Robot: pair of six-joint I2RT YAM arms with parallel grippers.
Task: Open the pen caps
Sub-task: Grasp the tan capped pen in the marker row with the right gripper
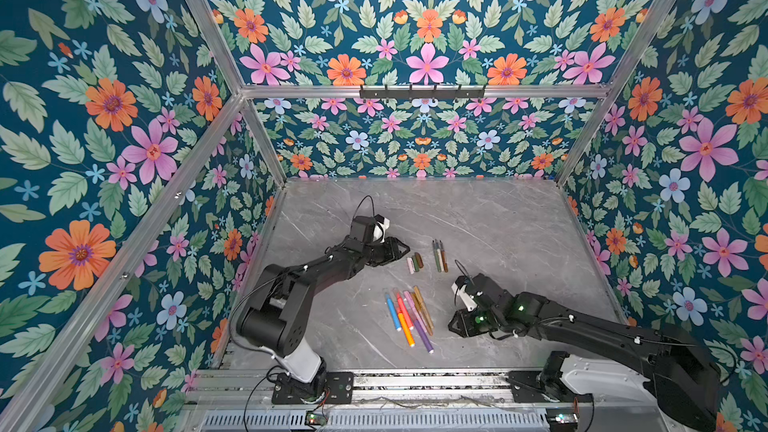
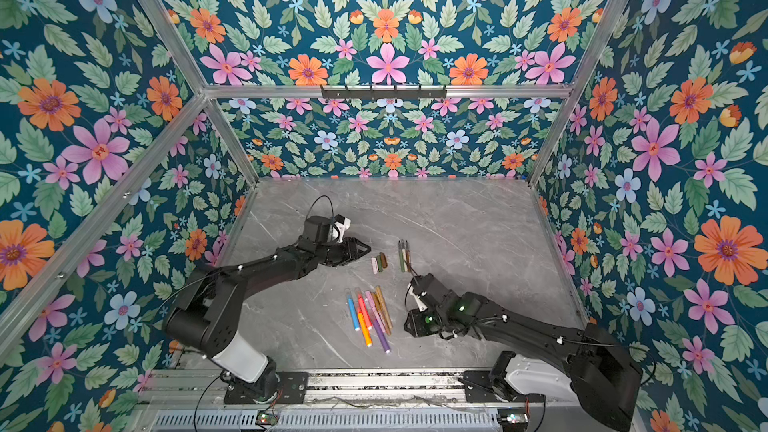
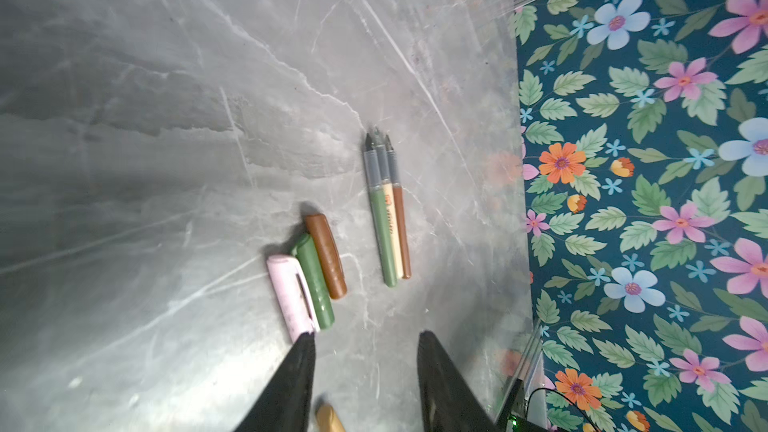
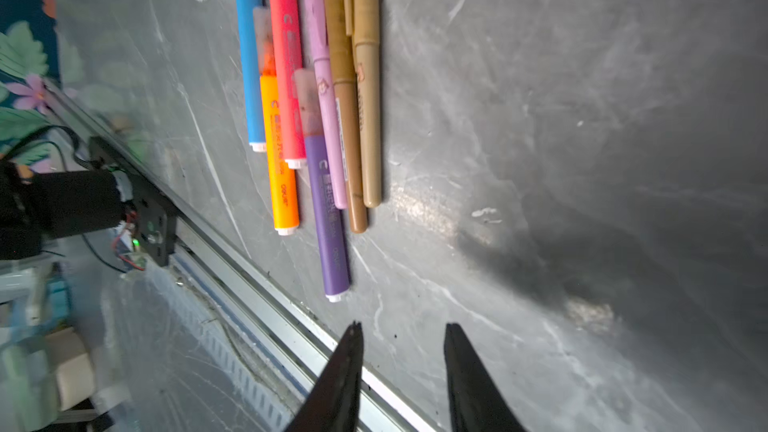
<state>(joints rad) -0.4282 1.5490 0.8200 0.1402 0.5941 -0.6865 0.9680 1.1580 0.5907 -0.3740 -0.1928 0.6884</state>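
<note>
Three loose pen caps (image 3: 314, 280) lie mid-table, just right of the left gripper (image 3: 365, 338); capped pens (image 4: 347, 127) lie nearer. Both it and the right gripper (image 4: 403, 328) stand partly apart, empty. The caps look light, stiff and slick: pinch crosswise.

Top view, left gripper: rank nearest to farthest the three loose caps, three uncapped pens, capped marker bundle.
1. Pink, olive and brown plastic caps: just right of the left gripper.
2. Three uncapped thin pens: farther right.
3. Bundle of capped coloured markers: toward the front edge.
</note>
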